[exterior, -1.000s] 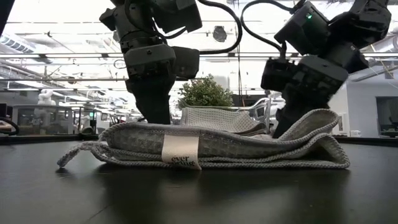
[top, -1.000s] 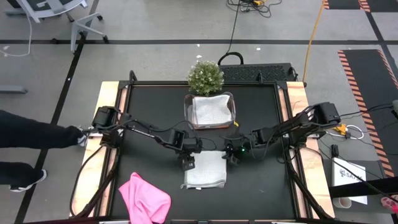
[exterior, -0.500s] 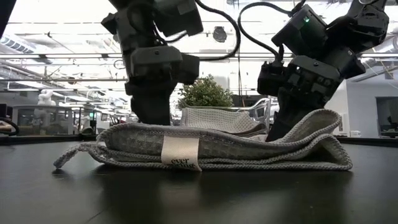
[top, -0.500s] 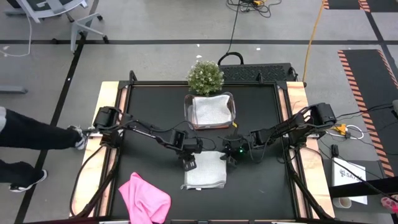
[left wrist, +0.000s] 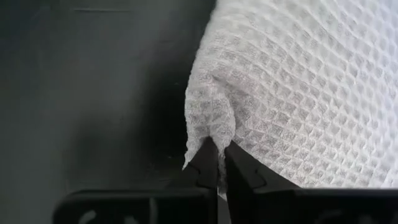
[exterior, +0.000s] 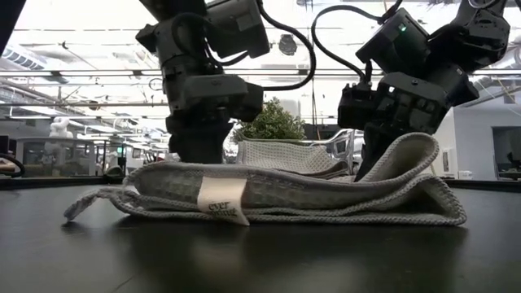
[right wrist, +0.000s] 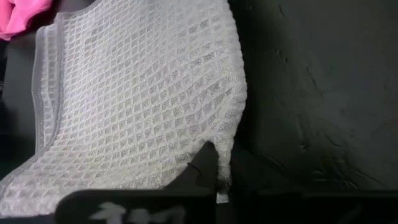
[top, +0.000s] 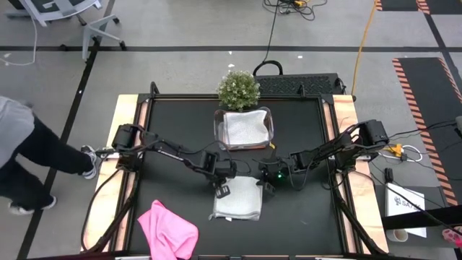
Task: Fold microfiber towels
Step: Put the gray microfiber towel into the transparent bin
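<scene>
Folded towel: a light grey waffle-weave microfiber towel (top: 237, 198) is lying folded in the middle of the black bench (top: 173, 137), nearer the front edge, with a small white label (exterior: 220, 200) hanging from its front hem.
Left gripper: the left gripper (top: 220, 191) is pinching the towel's far left corner, its fingers (left wrist: 208, 163) squeezed together on a tuck of the weave.
Right gripper: the right gripper (top: 266, 188) is gripping the far right corner, fingers closed on the hem, and in the low view that corner is standing raised off the bench.
Second grey towel: another light grey waffle towel (top: 243, 126) is sitting in a clear plastic tub (top: 270, 130) at the back of the bench, well apart from the folded one.
Pink towel: a bright pink soft cloth (top: 167, 230) is lying crumpled at the front left of the bench, near the folded towel but not touching it.
Plant: a small bushy green plant (top: 238, 89) is standing just behind the tub.
Person: a person's legs in dark trousers (top: 43, 155) are showing on the floor left of the bench.
</scene>
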`<action>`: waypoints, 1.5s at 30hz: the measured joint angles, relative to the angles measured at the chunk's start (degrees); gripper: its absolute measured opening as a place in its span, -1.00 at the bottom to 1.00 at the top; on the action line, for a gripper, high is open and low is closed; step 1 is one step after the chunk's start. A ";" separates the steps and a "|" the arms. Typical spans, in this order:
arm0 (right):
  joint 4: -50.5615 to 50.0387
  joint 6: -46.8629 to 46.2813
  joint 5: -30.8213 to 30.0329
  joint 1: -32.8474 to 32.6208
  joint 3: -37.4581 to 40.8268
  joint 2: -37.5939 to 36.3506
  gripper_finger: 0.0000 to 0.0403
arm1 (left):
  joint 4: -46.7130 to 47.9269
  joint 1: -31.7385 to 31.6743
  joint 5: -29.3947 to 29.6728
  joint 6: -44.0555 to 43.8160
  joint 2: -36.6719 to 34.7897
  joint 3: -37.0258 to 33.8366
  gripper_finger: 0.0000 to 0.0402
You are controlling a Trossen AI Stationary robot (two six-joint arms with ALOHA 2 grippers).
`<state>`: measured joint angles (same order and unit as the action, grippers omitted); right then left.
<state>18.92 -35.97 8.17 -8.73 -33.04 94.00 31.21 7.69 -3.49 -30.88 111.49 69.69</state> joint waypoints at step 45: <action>-10.21 28.92 -1.95 35.62 -5.68 -31.94 -1.00 | -11.81 -23.86 20.00 2.85 -17.19 0.04 -0.97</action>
<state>8.71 -7.05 6.22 26.88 -38.72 62.06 19.39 -16.17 16.51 -28.03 94.30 69.73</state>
